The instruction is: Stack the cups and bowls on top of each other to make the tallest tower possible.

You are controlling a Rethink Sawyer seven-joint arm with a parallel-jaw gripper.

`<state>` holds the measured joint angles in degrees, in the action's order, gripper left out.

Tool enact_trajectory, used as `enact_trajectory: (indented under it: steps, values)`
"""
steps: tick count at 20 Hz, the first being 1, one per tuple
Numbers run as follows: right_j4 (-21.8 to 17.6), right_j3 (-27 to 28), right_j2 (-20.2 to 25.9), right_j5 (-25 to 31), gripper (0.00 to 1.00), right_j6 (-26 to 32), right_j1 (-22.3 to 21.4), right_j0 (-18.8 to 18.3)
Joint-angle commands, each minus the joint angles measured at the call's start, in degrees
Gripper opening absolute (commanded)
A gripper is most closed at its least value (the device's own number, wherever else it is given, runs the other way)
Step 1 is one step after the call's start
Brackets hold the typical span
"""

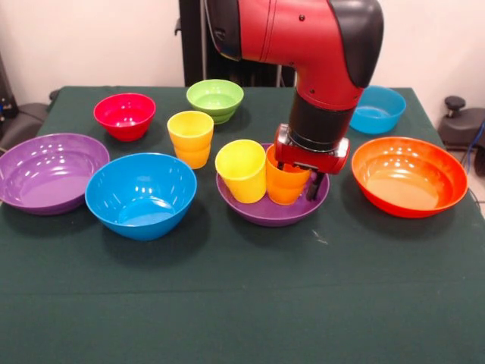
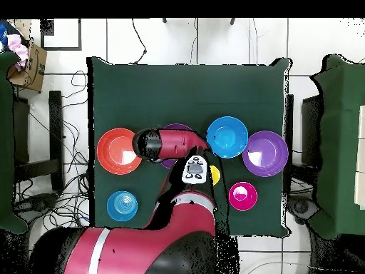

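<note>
**Gripper at an orange cup inside the middle purple bowl**

An orange cup (image 1: 286, 184) stood upright inside a large purple bowl (image 1: 273, 211) near the middle of the green worktop (image 1: 242, 303). A yellow cup (image 1: 242, 170) sat in the same bowl, touching the orange one on its side and tipped a little toward the camera. This bowl with its two cups was the only start of a tower; nothing was stacked higher.

The gripper (image 1: 301, 182) came straight down from the red and black arm (image 1: 318, 45) and sat over the orange cup. One dark finger reached down outside the cup's wall, toward the orange bowl; the other seemed to go inside the rim, though the cup hid it. The jaws were open about the cup's wall, probably to lift it or to set it down in the bowl, but the front view left this uncertain.

The other pieces lay apart, each open side up, likely waiting their turn. A second yellow cup (image 1: 190, 138) stood alone behind the bowl. A large blue bowl (image 1: 141, 195) sat just beside the middle purple bowl, and a second purple bowl (image 1: 47, 171) lay beyond it, touching the blue one. A large orange bowl (image 1: 409, 176) rested on the other side. At the far edge sat small red (image 1: 124, 116), light green (image 1: 215, 100) and blue (image 1: 377, 109) bowls.

From overhead, the arm covered the middle bowl and both cups.
</note>
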<state>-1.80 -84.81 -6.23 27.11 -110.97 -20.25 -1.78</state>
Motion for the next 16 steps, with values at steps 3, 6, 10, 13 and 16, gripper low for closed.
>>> enact_trajectory:
  steps: [3, 6, 10, 13, 16]
  values:
    - [-1.52, -4.99, 9.28, -2.08, 1.00, -0.91, -2.67, -1.32]
    - [-1.37, -5.94, 9.61, -1.28, 1.00, -1.07, -3.68, -1.40]
    - [-1.19, -6.63, 10.27, -0.48, 1.00, -0.97, -4.46, -1.75]
    - [-0.94, -7.24, 10.71, 0.21, 1.00, -1.08, -5.19, -2.02]
    - [-1.01, -7.47, 10.83, 0.41, 1.00, -1.26, -5.50, -2.04]
